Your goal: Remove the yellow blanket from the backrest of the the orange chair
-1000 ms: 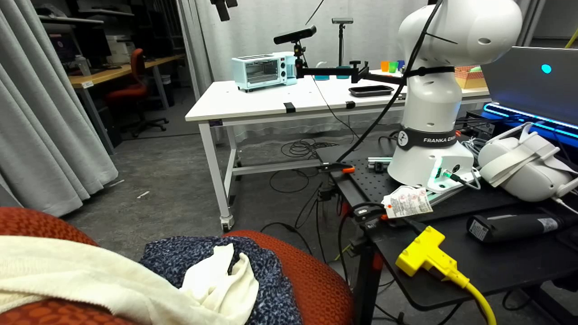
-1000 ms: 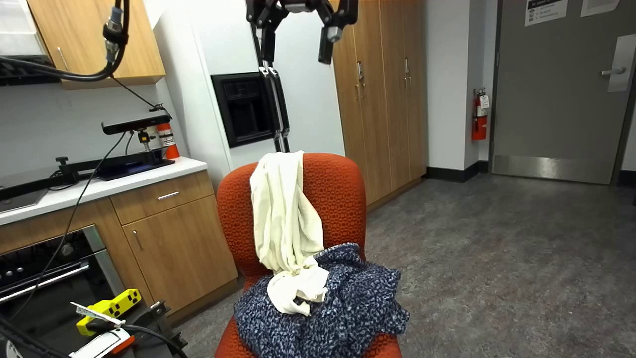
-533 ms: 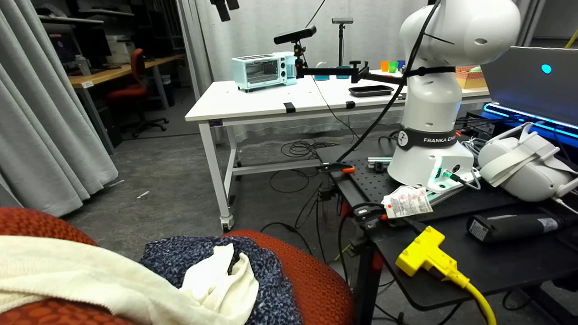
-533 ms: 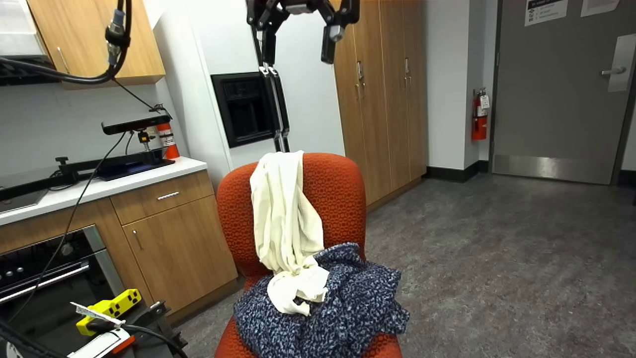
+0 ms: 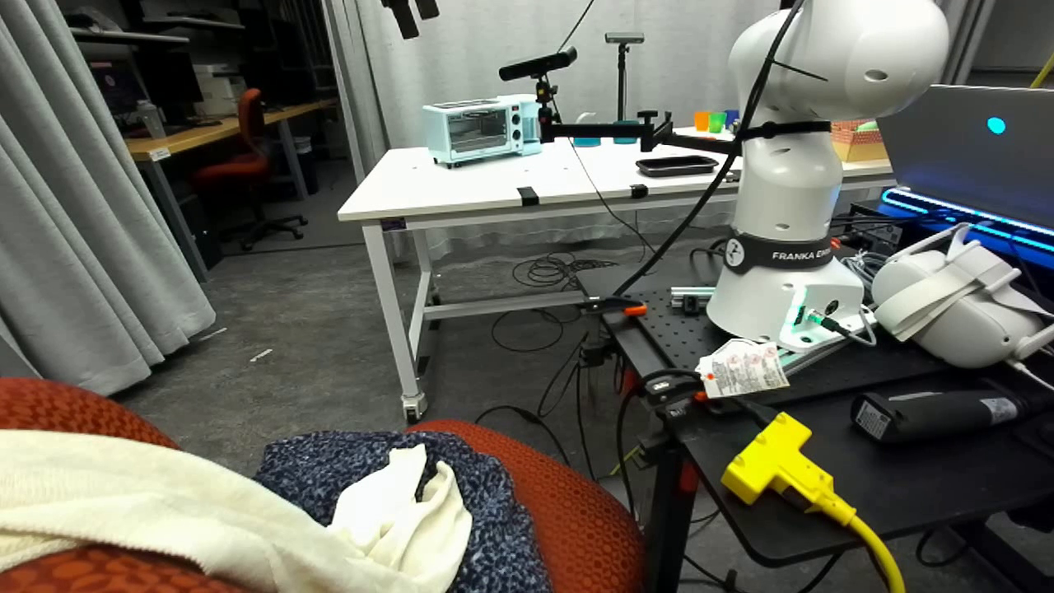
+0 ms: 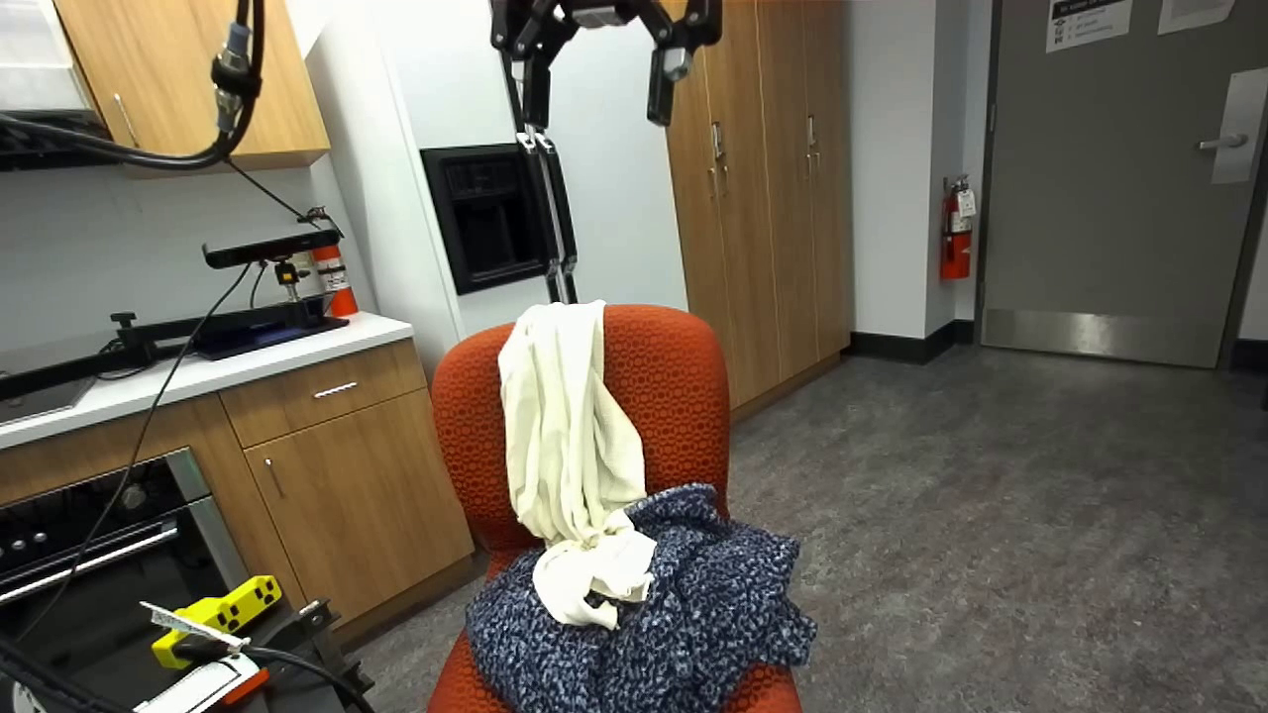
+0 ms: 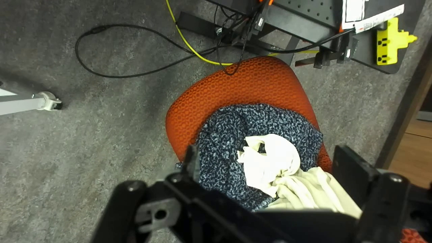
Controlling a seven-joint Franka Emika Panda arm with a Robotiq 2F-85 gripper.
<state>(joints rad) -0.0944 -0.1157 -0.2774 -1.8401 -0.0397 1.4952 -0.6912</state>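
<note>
- In an exterior view, find at eight o'clock a dark-fronted oven with a bar handle.
- Also toward eight, see a yellow outlet block, lying tilted with its upper end toward two o'clock.
- Make out a black bar-shaped device between nine and ten o'clock, and a white-topped counter at nine.
- At eleven o'clock, see a pale fridge with a dark recessed panel.
- Find the yellow blanket just off centre, toward seven o'clock: draped over the backrest of the orange chair, crossing the top edge just short of the backrest's twelve o'clock, hanging in long folds down the front and ending in a crumpled bunch on speckled blue-grey fabric.
- Spot the gripper at twelve o'clock, higher than the backrest and well apart from the blanket, with a broad gap across the claw. In the wrist view, see its fingers wide apart at seven and four o'clock, with the blanket's bunched end showing between.
- Find the speckled fabric heaped on the seat toward six o'clock, touching the blanket's end on the fabric's ten o'clock side.
- At one o'clock, note tall wood-look cabinets.
- Between two and three o'clock, pick out a red fire extinguisher and, farther toward three, a grey door with a lever handle.
</note>
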